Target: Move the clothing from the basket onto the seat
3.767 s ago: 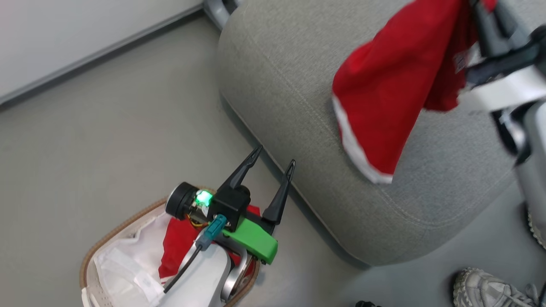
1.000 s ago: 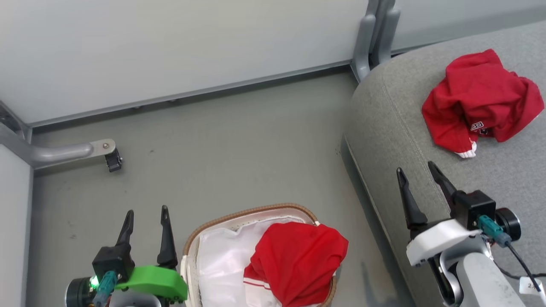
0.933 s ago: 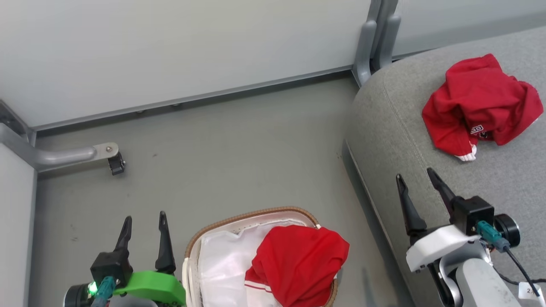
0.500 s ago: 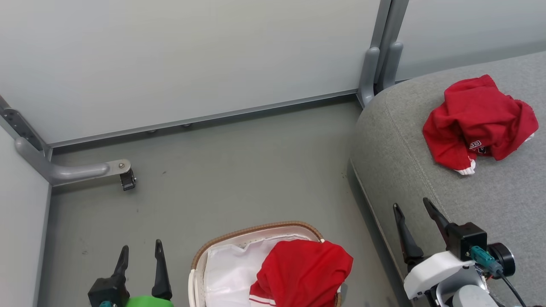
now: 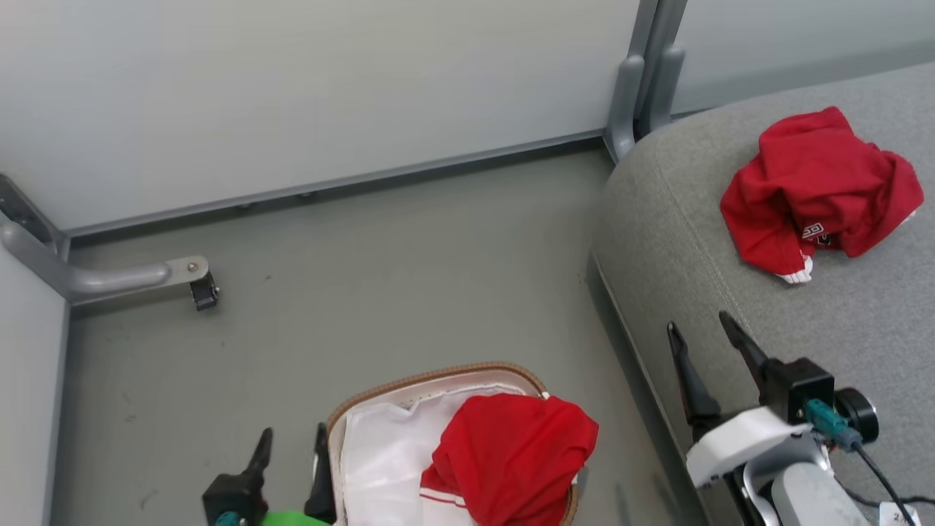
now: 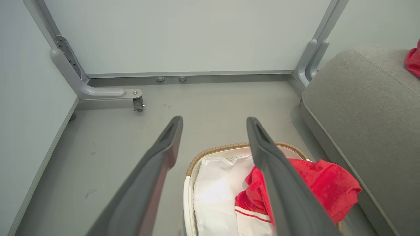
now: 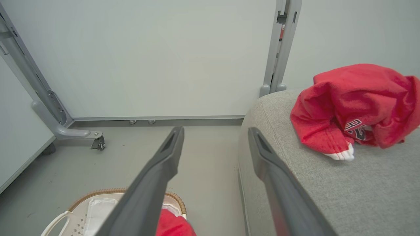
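One red garment (image 5: 818, 183) lies crumpled on the grey seat (image 5: 694, 241), logo facing front; the right wrist view shows this garment (image 7: 354, 101) up close on the cushion (image 7: 328, 190). The other red garment (image 5: 511, 453) is heaped in the right half of the basket (image 5: 438, 374), over its white liner (image 5: 380, 467). My right gripper (image 5: 697, 325) is open and empty over the seat's front corner, short of the garment there. My left gripper (image 5: 294, 438) is open and empty just left of the basket's rim (image 6: 216, 150), with the basket garment (image 6: 321, 186) beyond its right finger.
Pale partition panels close off the back and left. A grey metal foot with a caster (image 5: 203, 292) juts out over the floor at the left. A grey post (image 5: 643, 88) stands at the seat's back corner. Grey floor lies between basket and wall.
The garment my right gripper held over the seat now lies on it, released. Over the last second my left gripper has moved right, up to the basket's rim; the camera has shifted slightly.
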`<state>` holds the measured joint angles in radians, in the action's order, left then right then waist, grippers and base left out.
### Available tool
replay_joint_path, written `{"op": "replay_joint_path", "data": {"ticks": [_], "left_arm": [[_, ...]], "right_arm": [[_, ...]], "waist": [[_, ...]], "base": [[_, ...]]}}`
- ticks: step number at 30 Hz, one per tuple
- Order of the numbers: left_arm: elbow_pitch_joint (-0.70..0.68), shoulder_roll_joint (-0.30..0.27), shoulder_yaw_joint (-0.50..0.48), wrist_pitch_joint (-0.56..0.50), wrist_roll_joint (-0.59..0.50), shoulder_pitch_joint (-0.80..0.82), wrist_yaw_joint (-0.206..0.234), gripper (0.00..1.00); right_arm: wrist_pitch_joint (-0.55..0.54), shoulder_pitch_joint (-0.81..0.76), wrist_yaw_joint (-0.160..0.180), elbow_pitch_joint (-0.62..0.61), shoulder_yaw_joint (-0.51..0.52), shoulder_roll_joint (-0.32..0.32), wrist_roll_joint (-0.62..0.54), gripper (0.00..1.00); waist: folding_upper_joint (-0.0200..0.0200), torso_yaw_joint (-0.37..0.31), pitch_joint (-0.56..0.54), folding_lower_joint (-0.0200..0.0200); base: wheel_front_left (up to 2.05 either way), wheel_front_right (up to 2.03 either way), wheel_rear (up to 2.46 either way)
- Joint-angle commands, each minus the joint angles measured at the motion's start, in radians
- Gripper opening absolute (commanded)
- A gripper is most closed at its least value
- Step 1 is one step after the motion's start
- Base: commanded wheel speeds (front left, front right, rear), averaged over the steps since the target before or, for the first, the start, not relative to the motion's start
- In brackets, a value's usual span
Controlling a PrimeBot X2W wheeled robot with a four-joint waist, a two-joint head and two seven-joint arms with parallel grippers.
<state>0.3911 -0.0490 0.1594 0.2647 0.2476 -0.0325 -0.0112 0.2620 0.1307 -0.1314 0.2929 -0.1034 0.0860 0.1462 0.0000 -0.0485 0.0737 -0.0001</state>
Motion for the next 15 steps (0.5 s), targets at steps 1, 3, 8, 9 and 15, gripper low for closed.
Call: {"op": "replay_joint_path", "data": {"ticks": [1, 3, 8, 9, 15], "left_arm": [[0.013, -0.003, 0.019, -0.001, 0.011, 0.029, -0.005, 1.0], [0.039, -0.003, 0.054, 0.0, 0.02, 0.056, -0.007, 1.0], [0.12, -0.003, 0.136, -0.001, 0.043, 0.132, -0.014, 1.0], [0.143, -0.003, 0.152, 0.0, 0.049, 0.151, -0.013, 1.0], [0.265, -0.004, 0.247, 0.0, 0.087, 0.271, -0.023, 1.0]], "right_arm": [[0.004, 0.021, 0.001, -0.009, -0.001, 0.01, 0.007, 1.0], [0.004, 0.047, 0.001, -0.021, -0.007, 0.013, 0.014, 1.0], [0.004, 0.108, 0.001, -0.052, -0.022, 0.024, 0.028, 1.0], [0.004, 0.121, 0.001, -0.06, -0.023, 0.025, 0.033, 1.0], [0.004, 0.184, 0.001, -0.089, -0.034, 0.031, 0.049, 1.0]], "waist": [[0.0, -0.023, 0.049, 0.0001], [0.0, -0.038, 0.086, 0.0001], [0.0, -0.077, 0.177, 0.0001], [0.0, -0.086, 0.2, 0.0001], [0.0, -0.128, 0.312, 0.0001]], "base": [[0.0, 0.0, 0.0], [0.0, 0.0, 0.0], [0.0, 0.0, 0.0], [0.0, 0.0, 0.0], [0.0, 0.0, 0.0]]}}
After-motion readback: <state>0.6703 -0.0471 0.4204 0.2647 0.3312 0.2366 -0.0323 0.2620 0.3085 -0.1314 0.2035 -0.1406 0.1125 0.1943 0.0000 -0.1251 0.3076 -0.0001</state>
